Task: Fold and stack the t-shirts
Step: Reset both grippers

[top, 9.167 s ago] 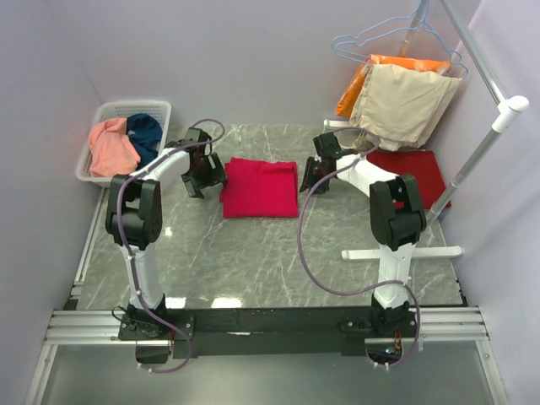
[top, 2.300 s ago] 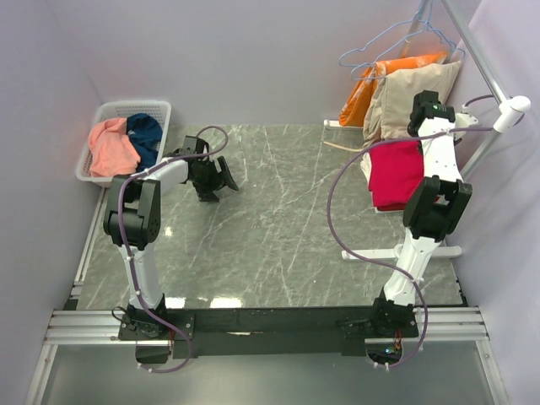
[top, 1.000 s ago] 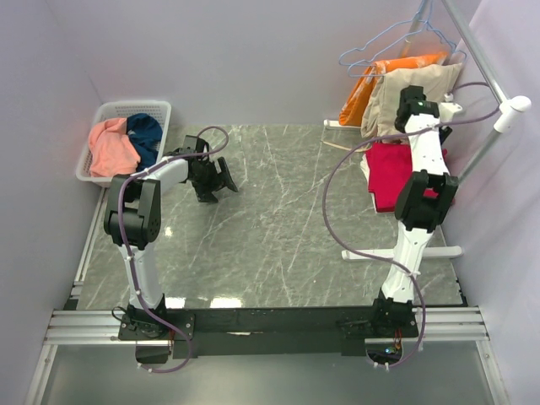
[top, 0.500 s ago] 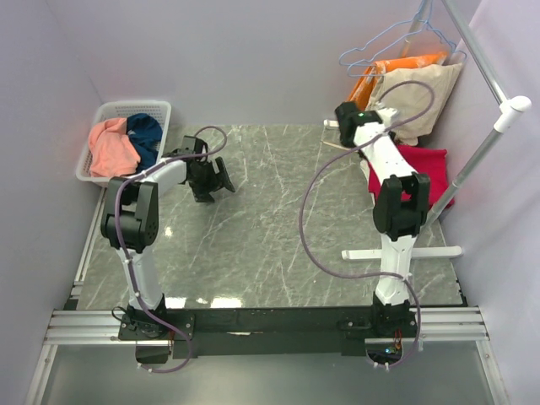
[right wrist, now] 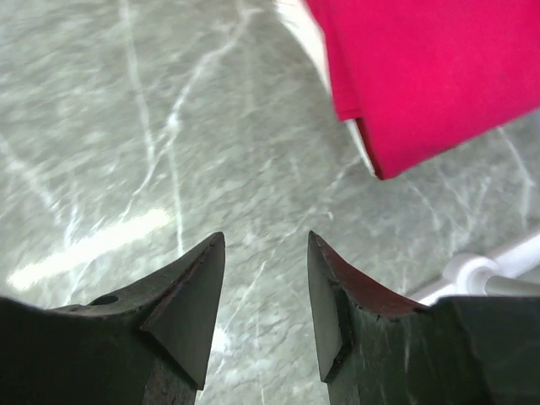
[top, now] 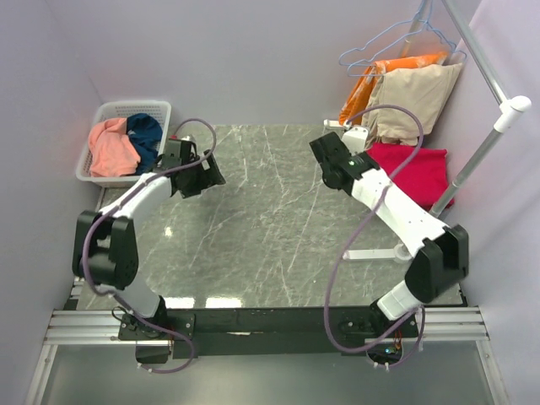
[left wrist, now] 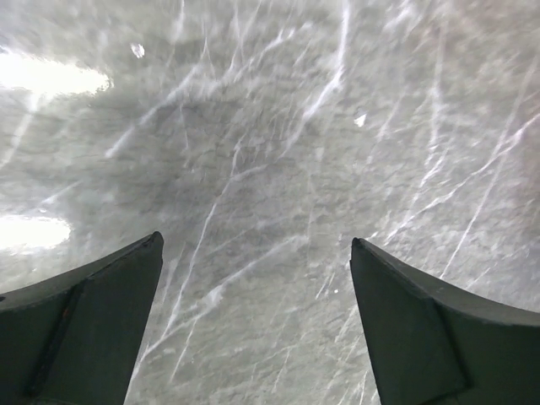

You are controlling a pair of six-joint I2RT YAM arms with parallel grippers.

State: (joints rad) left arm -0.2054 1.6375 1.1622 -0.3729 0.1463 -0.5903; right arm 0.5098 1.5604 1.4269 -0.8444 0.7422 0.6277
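Note:
A folded crimson-red t-shirt (top: 413,173) lies at the table's right side under the hanging garments; any darker red one beneath it is hidden. It also shows in the right wrist view (right wrist: 422,76), top right. A salmon-pink t-shirt (top: 112,145) and a dark teal-blue t-shirt (top: 145,135) lie crumpled in the white basket (top: 135,106) at the far left. My right gripper (top: 331,169) (right wrist: 266,240) is open and empty over bare marble, left of the red shirt. My left gripper (top: 202,175) (left wrist: 256,245) is open wide and empty, just right of the basket.
Beige (top: 418,99) and orange (top: 359,93) garments hang on wire hangers at the back right. The rack's slanted pole (top: 481,152) and its white foot (top: 375,251) stand on the right; the foot also shows in the right wrist view (right wrist: 485,274). Walls close in on both sides.
The right arm carried the crimson shirt from the table's middle to the right side, let it go, and has swung left and up. The left gripper has shifted slightly toward the basket.

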